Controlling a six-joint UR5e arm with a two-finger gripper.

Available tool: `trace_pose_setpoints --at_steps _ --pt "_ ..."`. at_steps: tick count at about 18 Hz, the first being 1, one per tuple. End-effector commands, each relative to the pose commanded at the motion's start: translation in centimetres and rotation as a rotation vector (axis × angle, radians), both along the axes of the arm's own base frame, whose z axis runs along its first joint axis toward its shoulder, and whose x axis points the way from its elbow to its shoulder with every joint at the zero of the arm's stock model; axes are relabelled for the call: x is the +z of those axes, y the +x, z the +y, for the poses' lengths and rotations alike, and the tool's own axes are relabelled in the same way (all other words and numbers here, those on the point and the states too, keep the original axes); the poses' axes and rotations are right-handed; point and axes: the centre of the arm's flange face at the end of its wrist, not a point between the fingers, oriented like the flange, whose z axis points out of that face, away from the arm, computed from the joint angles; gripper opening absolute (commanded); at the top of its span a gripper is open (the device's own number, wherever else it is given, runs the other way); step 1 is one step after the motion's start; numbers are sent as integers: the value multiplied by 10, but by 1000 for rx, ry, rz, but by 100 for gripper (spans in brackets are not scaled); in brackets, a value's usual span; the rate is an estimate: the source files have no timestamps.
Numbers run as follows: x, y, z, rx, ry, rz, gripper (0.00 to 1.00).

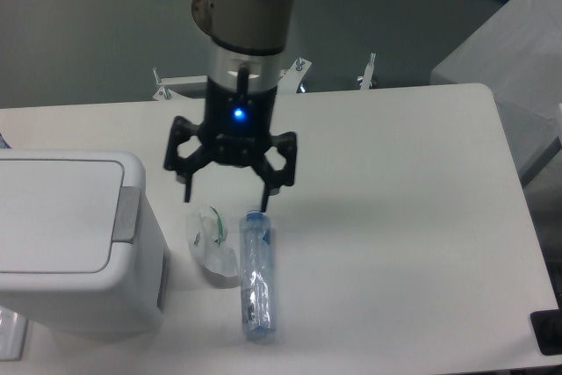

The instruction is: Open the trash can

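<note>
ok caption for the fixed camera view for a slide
Open gripper above a plastic bottle, beside the closed trash can.

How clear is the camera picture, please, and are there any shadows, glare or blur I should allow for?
Camera view: lighting is soft and even, with only a faint shadow under the gripper and beside the trash can; the whole picture is slightly soft; a blue light glows on the gripper body; small glints show on the plastic bottle.
</note>
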Motion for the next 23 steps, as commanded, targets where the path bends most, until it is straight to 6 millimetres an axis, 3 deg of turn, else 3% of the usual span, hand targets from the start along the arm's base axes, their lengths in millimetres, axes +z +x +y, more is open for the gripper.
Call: trace_pose_setpoints --at_steps 8,23 --pt "-15 15 7 20 2 -64 100" --pt "-31 18 18 23 -20 -91 100"
